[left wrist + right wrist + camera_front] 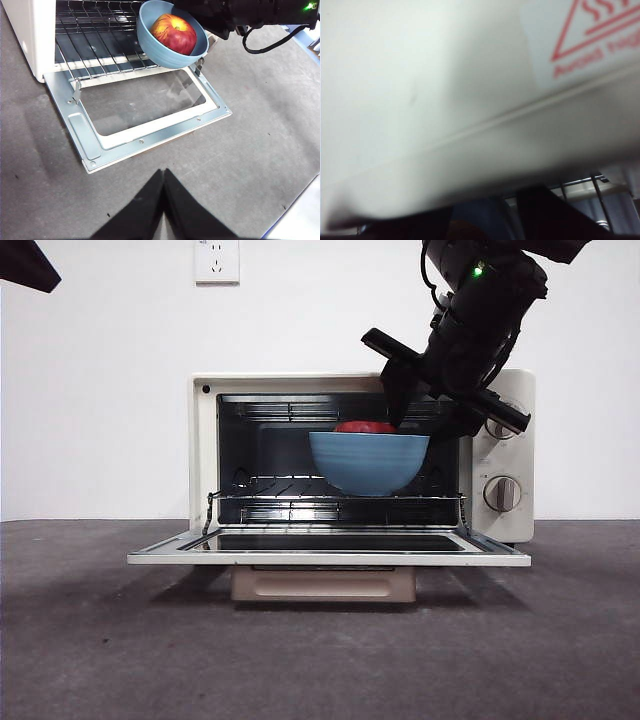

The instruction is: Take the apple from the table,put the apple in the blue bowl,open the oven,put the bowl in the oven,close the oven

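On the wire rack [340, 498], in the mouth of the oven [360, 455], the blue bowl [369, 461] rested on the bars, the right gripper [402, 410] part open at its right rim. Inside the bowl lay the apple [173, 33]. Well back over the table [320, 650], the left gripper [163, 176] was kept closed and empty. Loading the bowl appeared to be the step in hand; withdrawing the right gripper seemed called for, then closing the door [330, 545].
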You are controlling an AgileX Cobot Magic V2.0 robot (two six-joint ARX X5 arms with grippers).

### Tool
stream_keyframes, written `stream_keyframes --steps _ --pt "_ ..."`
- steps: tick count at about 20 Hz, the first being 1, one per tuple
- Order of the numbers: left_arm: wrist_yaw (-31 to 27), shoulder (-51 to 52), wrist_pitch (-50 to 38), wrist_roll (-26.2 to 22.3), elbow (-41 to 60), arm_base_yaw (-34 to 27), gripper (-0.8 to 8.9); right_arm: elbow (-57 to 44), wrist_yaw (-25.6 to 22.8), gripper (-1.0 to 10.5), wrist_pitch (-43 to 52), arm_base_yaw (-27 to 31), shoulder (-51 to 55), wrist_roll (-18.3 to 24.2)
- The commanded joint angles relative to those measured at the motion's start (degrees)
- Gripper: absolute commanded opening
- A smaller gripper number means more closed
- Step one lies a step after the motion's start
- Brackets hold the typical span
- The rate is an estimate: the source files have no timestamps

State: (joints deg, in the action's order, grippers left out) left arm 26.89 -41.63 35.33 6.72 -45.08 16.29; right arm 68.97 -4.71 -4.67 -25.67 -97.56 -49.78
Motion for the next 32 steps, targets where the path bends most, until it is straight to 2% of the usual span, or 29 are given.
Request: stream_keyframes --steps 1,6,10,16,19,22,24,27,32 --pt "-0.1 -0.4 -0.6 -0.9 -0.2 0.2 0.07 1.2 -0.3 1.9 0.2 -0.5 0.0 -0.3" --pt "-0.1 -0.4 -0.6 -0.9 -0.2 0.2 0.07 1.2 -0.3 1.9 -0.9 -0.5 2.9 2.3" --pt "-0.1 -0.4 -0.6 -0.9 -0.2 0.2 0.07 1.2 1.0 1.9 -5.5 -0.5 5.7 4.0" --pt "-0.1 -3.8 -4.8 -1.0 -0.2 0.2 0.07 1.2 3.4 1.9 -10.6 -2.0 14.1 13.5" --pt "-0.1 -9.6 -9.1 0.0 -0.2 0.2 0.06 1.2 4.9 1.9 -16.2 -2.0 20.4 21.1" --pt "-0.1 -17.1 -14.2 1.1 -0.2 -1.1 0.06 1.2 5.1 1.9 -25.2 -2.0 27.1 30.3" --pt "-0.1 -22.6 -17.6 2.7 -0.2 -2.9 0.06 1.2 4.9 1.9 -31.4 -2.0 31.3 34.7" --pt "0.2 -31.6 -21.6 3.7 -0.2 -6.1 0.06 1.2 4.9 1.9 -39.2 -2.0 37.7 38.2" --pt "2.0 -45.7 -28.8 4.6 -0.2 -7.5 0.06 1.2 4.9 1.9 -44.5 -2.0 46.8 38.7"
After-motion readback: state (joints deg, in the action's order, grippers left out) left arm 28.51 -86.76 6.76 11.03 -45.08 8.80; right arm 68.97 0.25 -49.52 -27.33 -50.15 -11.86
